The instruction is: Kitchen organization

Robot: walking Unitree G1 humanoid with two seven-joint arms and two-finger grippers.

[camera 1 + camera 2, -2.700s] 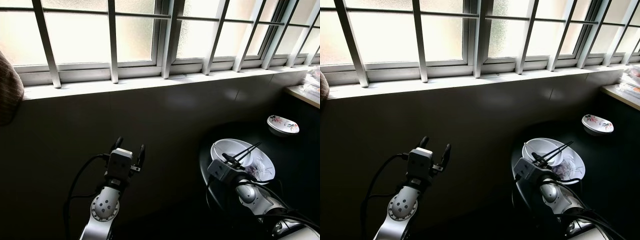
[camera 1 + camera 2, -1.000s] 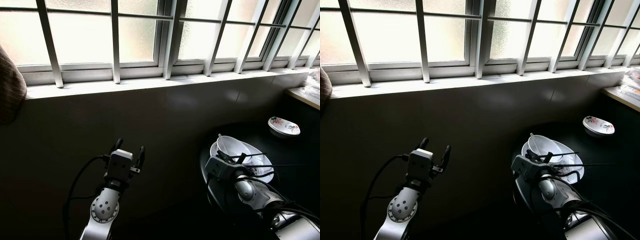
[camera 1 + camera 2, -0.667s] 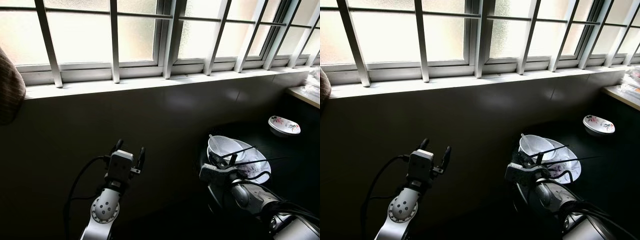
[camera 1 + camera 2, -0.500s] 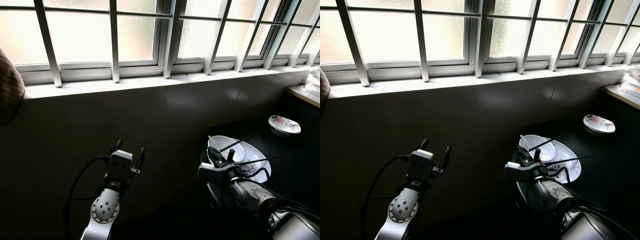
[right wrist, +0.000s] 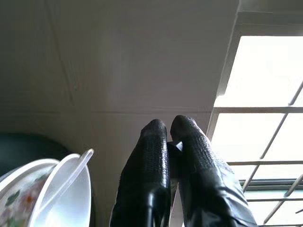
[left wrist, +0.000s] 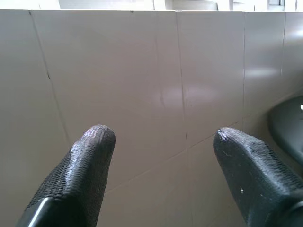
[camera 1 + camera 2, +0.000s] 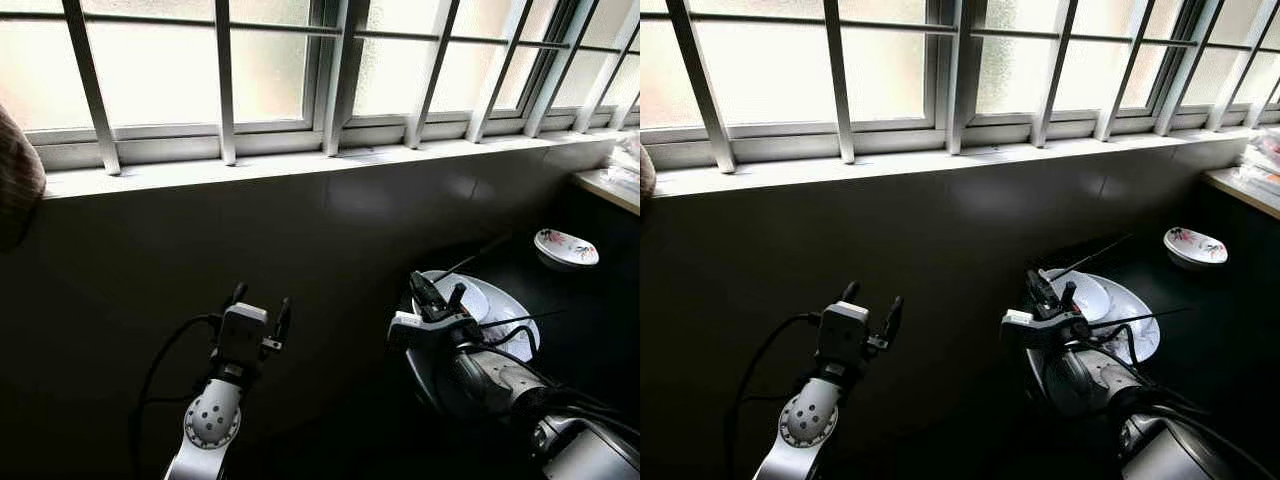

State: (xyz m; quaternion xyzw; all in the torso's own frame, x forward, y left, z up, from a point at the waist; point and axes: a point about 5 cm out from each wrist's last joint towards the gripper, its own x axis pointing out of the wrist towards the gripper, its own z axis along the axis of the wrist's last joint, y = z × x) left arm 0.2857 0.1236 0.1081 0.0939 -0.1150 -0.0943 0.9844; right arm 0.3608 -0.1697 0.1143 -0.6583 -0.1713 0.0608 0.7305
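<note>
Now the right tool (image 5: 168,124) is sitting at the robot-side edge of the plate (image 7: 515,310), its two black fingers (image 5: 150,156) pressing close together and pointing up towards the barred window (image 7: 270,70). It is pinching the chopsticks (image 7: 1090,259). One stick is angling up from the plate towards the dark wall under the sill. The other is reaching out sideways across the plate.

Nearly three seconds ago this tool was hovering over the middle of the plate, with both sticks lying close together across the white bowl (image 7: 1085,292). Since then it has been rising to the left and twisting upward, and the sticks are now splaying well apart. The bowl is resting on the left part of the plate, with a white spoon (image 5: 71,177) leaning against its rim.

Well to the left of the plate, the left tool (image 7: 260,297) is holding the same raised pose as before. Its fingers (image 6: 80,165) are standing wide apart with nothing between them, and they are facing the pale tiled wall (image 6: 142,71).

Beyond the plate and to its right, a small flowered dish (image 7: 566,246) is lying on the dark tabletop (image 7: 600,300), well apart from the plate, as it was earlier.
</note>
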